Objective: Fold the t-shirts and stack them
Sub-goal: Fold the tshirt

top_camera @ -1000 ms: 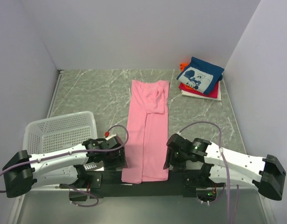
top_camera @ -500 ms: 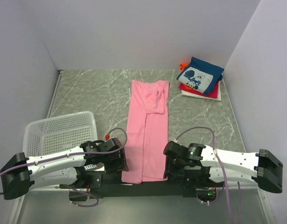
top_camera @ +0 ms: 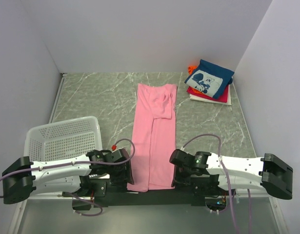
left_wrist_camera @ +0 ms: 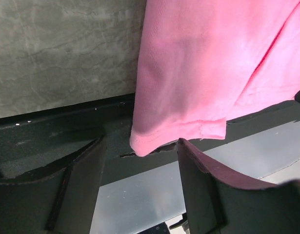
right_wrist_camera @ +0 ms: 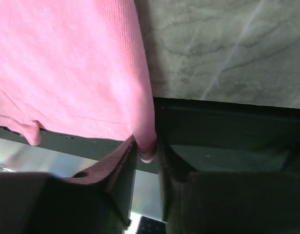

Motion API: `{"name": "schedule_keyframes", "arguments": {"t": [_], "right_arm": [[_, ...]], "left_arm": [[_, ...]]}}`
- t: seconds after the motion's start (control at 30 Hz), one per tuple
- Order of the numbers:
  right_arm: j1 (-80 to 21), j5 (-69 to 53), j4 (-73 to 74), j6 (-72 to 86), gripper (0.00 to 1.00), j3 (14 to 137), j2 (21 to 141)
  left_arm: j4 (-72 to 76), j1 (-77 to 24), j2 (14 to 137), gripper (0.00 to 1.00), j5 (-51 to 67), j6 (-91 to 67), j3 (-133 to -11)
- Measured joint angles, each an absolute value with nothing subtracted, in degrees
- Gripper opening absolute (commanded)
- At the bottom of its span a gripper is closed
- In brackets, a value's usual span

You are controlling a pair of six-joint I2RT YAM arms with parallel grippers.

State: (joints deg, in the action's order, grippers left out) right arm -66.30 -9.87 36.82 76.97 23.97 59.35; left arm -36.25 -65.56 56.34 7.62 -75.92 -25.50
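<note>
A pink t-shirt (top_camera: 153,136) lies folded into a long strip down the middle of the table, its near hem over the black base rail. My left gripper (top_camera: 126,178) is open at the hem's left corner (left_wrist_camera: 142,148), which lies just ahead of the gap between the fingers (left_wrist_camera: 76,180). My right gripper (top_camera: 175,177) is shut on the hem's right corner (right_wrist_camera: 147,146), the cloth pinched between its fingers (right_wrist_camera: 121,170). A stack of folded shirts (top_camera: 209,81), dark blue on top, sits at the far right.
A white mesh basket (top_camera: 62,138) stands at the near left beside the left arm. The black base rail (left_wrist_camera: 67,131) and a metal ledge run under the shirt's near hem. Grey walls enclose the marble table (top_camera: 101,97).
Both grippers have moved nearer to the table's front edge, to the shirt's near corners. The right gripper has closed on the right corner.
</note>
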Motion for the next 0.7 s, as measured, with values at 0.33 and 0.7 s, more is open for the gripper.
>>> {"name": "schedule_keyframes", "arguments": {"t": [0.33,0.7], "right_arm": [[-66.4,-10.0,35.7,77.1,0.07,24.0,60.3],[-66.4,-10.1,35.7,77.1,0.04,24.0,60.3]], "left_arm": [[-35.3,-66.3,59.1,0.53,8.2,-76.2,-25.2],[-31.5,-66.4,62.2,0.31,10.7,-76.1,-24.7]]}}
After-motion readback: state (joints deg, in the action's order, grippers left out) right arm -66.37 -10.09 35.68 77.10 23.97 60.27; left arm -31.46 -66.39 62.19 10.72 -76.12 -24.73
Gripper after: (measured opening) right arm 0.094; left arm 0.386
